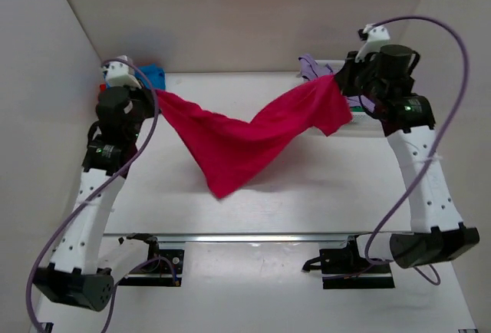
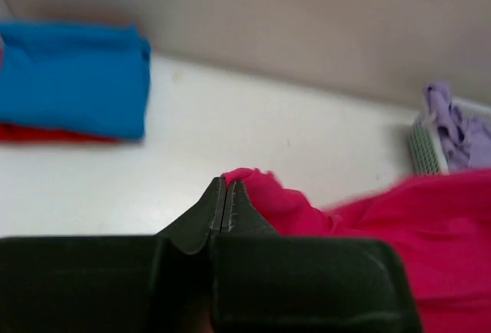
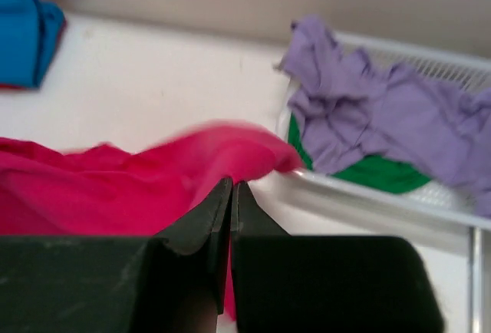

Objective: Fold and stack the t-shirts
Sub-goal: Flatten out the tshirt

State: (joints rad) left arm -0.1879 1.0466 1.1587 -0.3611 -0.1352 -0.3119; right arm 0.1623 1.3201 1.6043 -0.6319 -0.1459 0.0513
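The flat white table (image 1: 307,187) carries the whole work area, with both arms reaching to its far side. The crimson-pink short-sleeved cloth t-shirt (image 1: 245,141) is the task's garment: it hangs in the air between the two arms, pinched at each upper end and sagging to a low point over the middle of the table; whether that point touches the surface cannot be told. At far right stands a white slatted plastic basket (image 3: 383,202) holding a crumpled lilac cloth (image 3: 360,110) over a green cloth (image 3: 376,172). At far left a folded blue cloth shirt (image 2: 73,80) lies on a folded red cloth shirt (image 2: 46,133), which looks like the stack. The left tool (image 2: 225,187) has its fingers pressed together on one edge of the crimson garment, and the right tool (image 3: 232,187) is likewise clamped on the opposite edge, high above the basket rim. The step in hand appears to be spreading the garment before folding. To do it well, both grips should hold firm while the arms draw apart evenly to take out the sag, then lower together so the cloth lands flat on bare table, apart from the basket and the stack.
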